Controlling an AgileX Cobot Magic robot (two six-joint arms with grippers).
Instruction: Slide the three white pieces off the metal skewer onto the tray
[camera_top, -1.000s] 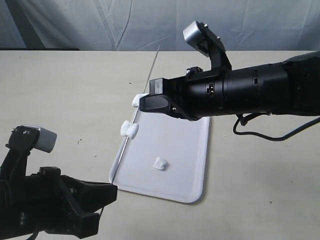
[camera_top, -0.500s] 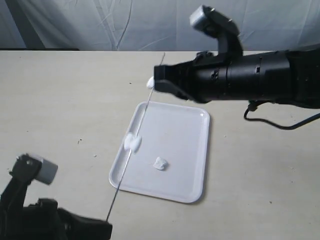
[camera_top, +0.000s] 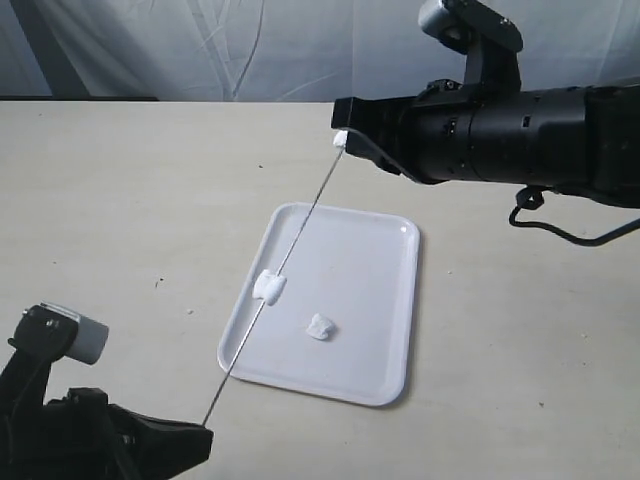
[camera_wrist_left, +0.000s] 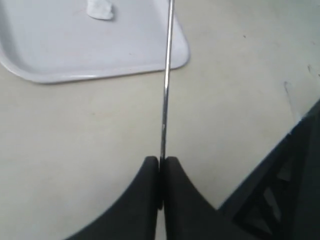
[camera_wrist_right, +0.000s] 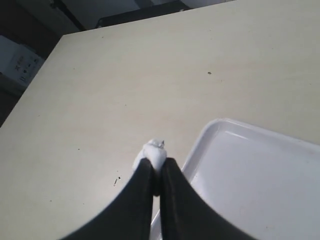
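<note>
The thin metal skewer (camera_top: 290, 245) (camera_wrist_left: 166, 85) slants across the white tray (camera_top: 375, 290) (camera_wrist_left: 60, 55) (camera_wrist_right: 260, 180). My left gripper (camera_top: 207, 428) (camera_wrist_left: 161, 161) is shut on its near end. One white piece (camera_top: 268, 287) sits on the skewer over the tray's left side. A second white piece (camera_top: 320, 327) (camera_wrist_left: 100, 9) lies loose on the tray. My right gripper (camera_top: 345, 140) (camera_wrist_right: 156, 167) is shut on the third white piece (camera_top: 340, 140) (camera_wrist_right: 154, 150) at the skewer's far tip, beyond the tray's far edge.
The beige tabletop (camera_top: 130, 200) stretches round the tray. A pale cloth backdrop (camera_top: 200, 50) hangs behind the table's far edge. A black cable (camera_top: 560, 232) trails from the right arm over the table at the right.
My right gripper has moved up and to the right with the white piece, now at the skewer's tip. My left gripper pulled the skewer down toward the near edge. The middle piece slid over the tray.
</note>
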